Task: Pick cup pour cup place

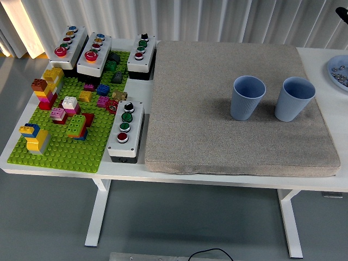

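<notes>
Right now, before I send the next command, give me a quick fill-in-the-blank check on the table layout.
1. The two light blue plastic cups stand upright on the grey ____ mat.
2. The number of cups being held by a robot hand is ____.
3. The green building-brick baseplate lies at the table's ____ end.
4. The white button box nearest the table's front edge sits between the baseplate and the ____.

Missing words: foam; zero; left; mat
</notes>
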